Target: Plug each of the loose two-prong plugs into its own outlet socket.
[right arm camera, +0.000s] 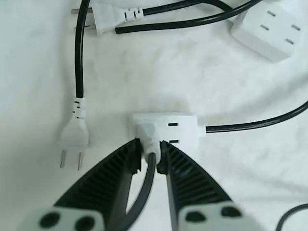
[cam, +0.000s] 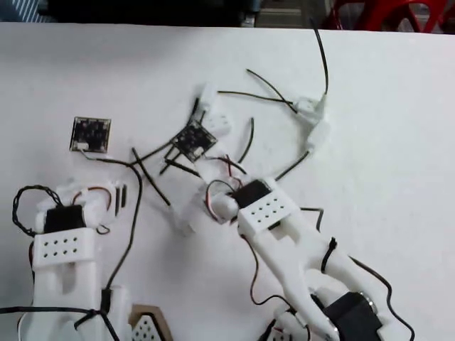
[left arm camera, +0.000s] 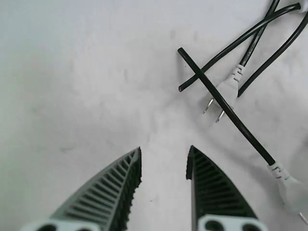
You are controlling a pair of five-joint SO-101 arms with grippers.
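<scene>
My right gripper is shut on a white two-prong plug that sits in a white outlet block; its black cable runs back between the fingers. A loose white plug lies beside the block, prongs bare. Another loose plug and a second outlet block lie farther off. My left gripper stands open over bare table. Ahead of it lies a loose plug under a straight black cable, whose own plug rests off to the side. In the high view the right gripper is at mid-table and the left gripper at the left.
Black cables loop across the middle and back of the white table. Two small dark square boards are mounted on my arms. More white outlet pieces sit at the back right. The table's right side holds free room.
</scene>
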